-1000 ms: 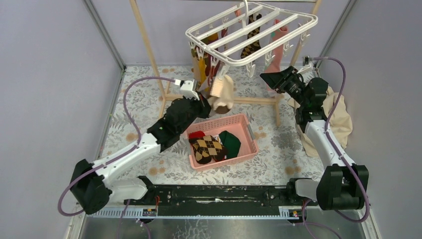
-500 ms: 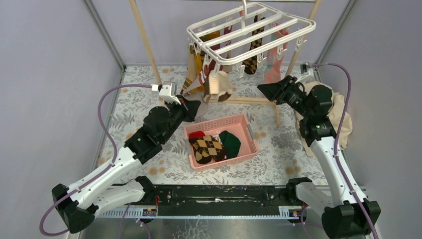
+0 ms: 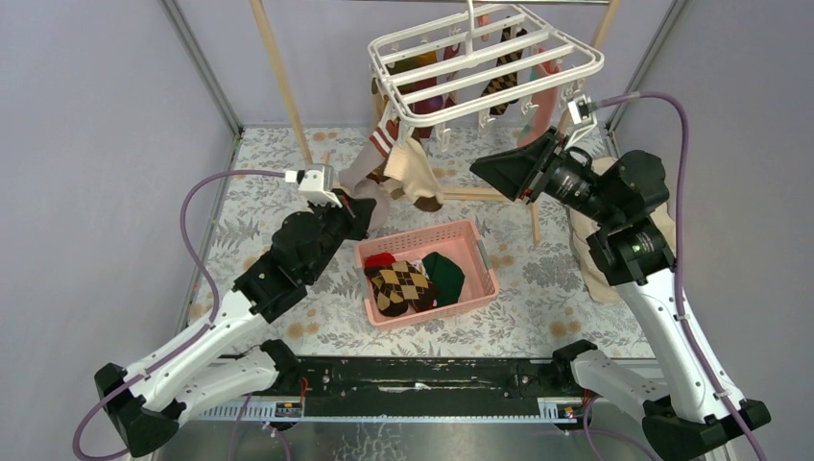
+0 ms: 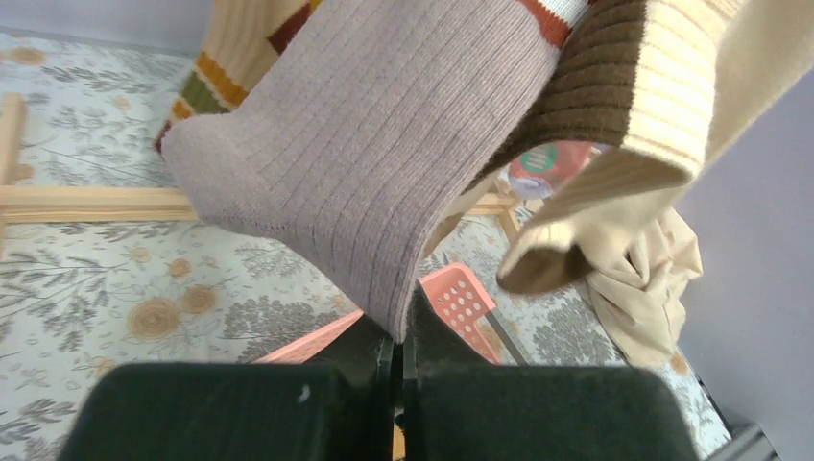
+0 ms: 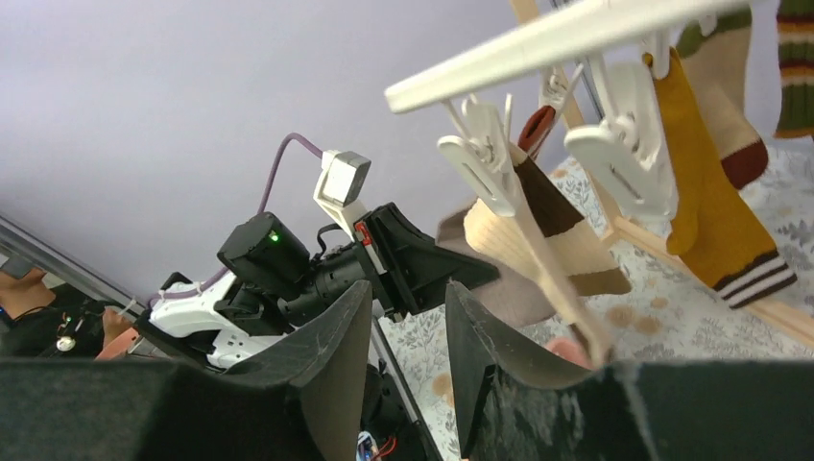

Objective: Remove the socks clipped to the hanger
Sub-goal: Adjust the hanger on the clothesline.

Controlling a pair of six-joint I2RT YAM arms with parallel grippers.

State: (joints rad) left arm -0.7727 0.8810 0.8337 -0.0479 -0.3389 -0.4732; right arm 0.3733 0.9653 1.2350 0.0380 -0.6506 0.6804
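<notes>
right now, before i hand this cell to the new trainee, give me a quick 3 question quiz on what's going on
1. True or false: the left tool is shut on a ribbed grey-brown sock.
2. What lies in the pink basket? A) socks, one of them argyle B) a folded towel C) loose clips
3. Fill in: the right tool, near the hanger, has its jaws ___ with nothing between them.

Key: 1 true; 2 A; 3 open
</notes>
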